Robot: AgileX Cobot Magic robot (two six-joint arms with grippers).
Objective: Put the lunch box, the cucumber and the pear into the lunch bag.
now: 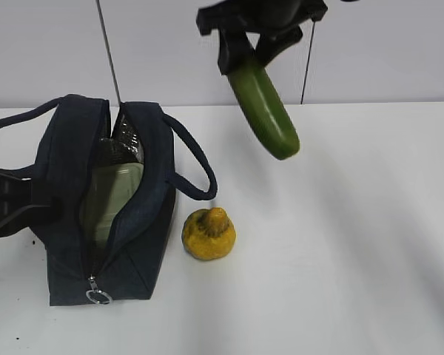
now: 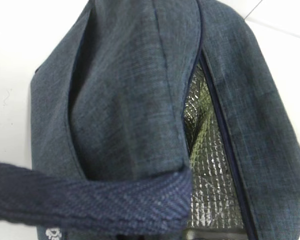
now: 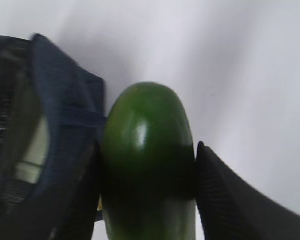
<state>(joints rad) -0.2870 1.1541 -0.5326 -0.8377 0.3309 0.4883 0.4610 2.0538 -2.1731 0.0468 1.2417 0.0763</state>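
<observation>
Above the white surface (image 1: pixel 355 259), the smooth dark green cucumber (image 1: pixel 265 106) hangs tilted, upper end clamped in the right hand (image 1: pixel 246 46), lower end free in open air, well clear of every other object. In the right wrist view the black fingers (image 3: pixel 230 200) press both sides of the cucumber (image 3: pixel 149 165). Left of it, the dark navy fabric lunch bag (image 1: pixel 144 222) stands unzipped, its metal ring pull (image 1: pixel 98 297) at the near end. Inside the slot lies the pale sage-green lid of the clear-walled lunch box (image 1: pixel 107 200), against silver lining (image 2: pixel 212 185). One looped handle (image 1: pixel 196 166) arches over the right edge. The lumpy yellow-orange pear (image 1: pixel 209 234) sits just beside the bag's right wall. The left hand (image 1: pixel 7 201) is at the bag's left wall; its opening cannot be determined. Right of the pear, the surface is open.
</observation>
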